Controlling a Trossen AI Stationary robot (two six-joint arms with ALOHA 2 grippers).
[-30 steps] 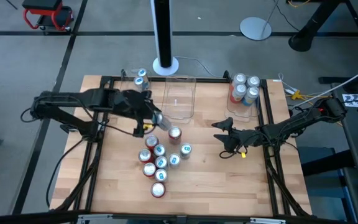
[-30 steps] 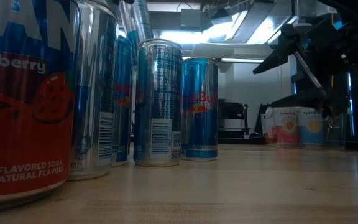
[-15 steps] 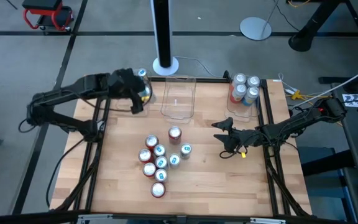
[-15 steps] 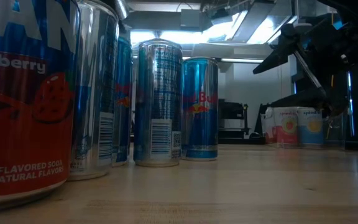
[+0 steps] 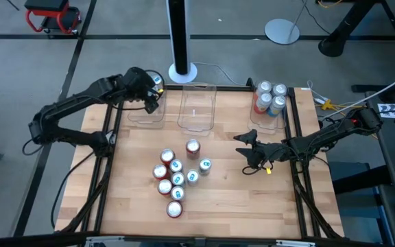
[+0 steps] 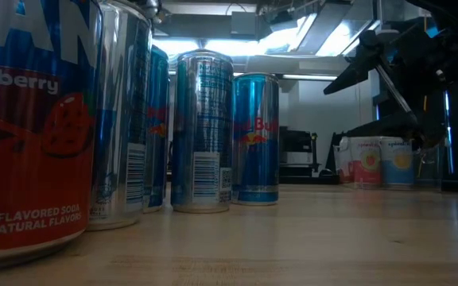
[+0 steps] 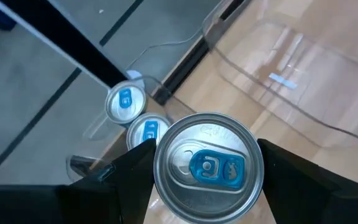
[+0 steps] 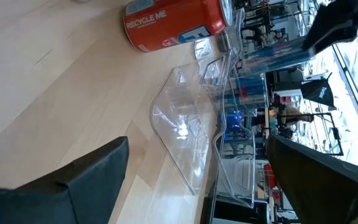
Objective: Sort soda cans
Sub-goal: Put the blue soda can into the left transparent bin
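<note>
My left gripper (image 5: pixel 151 100) hangs over the clear left bin (image 5: pixel 145 115) at the table's far left, shut on a soda can with a silver top and blue tab (image 7: pixel 207 167). Two more blue-tabbed cans (image 7: pixel 135 117) stand on their bases at that bin's far end. A cluster of several red and blue cans (image 5: pixel 175 175) stands upright mid-table and fills the low view's foreground (image 6: pixel 201 131). My right gripper (image 5: pixel 247 147) waits open, right of centre, touching nothing. My left gripper pinches the can between its two fingers (image 7: pixel 126 180), one on each side of the can's upper wall just under the rim (image 7: pixel 166 186). The fingers come from above, pointing down. The can is upright and lifted clear, over the left bin.
An empty clear bin (image 5: pixel 197 108) sits far centre. The far right bin (image 5: pixel 269 103) holds several cans. A white post base (image 5: pixel 182 71) stands just past the far edge. Black frame rails run along the table's sides. Bare wood lies at the near side.
My left gripper has carried the can from beside the mid-table cluster toward the far left, ending over the left bin. The can was tilted in the hold earlier in the carry. The right arm kept still.
</note>
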